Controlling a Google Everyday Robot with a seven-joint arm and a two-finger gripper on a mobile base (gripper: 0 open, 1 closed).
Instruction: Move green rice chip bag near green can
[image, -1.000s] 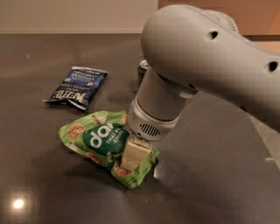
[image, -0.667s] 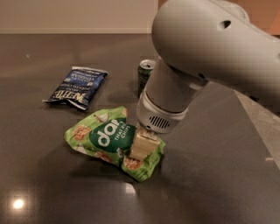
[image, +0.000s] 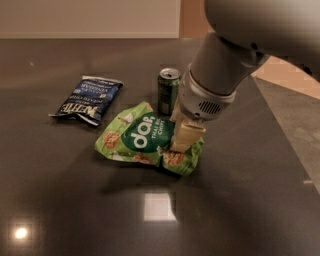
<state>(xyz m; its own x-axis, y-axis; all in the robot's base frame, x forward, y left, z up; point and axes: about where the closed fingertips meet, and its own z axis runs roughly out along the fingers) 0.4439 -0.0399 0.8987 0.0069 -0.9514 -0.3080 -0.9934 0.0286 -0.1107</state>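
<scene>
My hand (image: 183, 141) is clamped on the right edge of the green chip bag (image: 141, 140), near the green can (image: 168, 91). I judge the bag light, crinkly and slippery, so pinching its edge suits.

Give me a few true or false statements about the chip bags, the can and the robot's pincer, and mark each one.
1. The green can stands upright just behind the green rice chip bag. True.
2. The blue chip bag lies on top of the green rice chip bag. False: they lie apart.
3. The pincer is down on the green rice chip bag's right end, gripping it. True.
4. The blue chip bag is right of the green can. False: it is to its left.
</scene>
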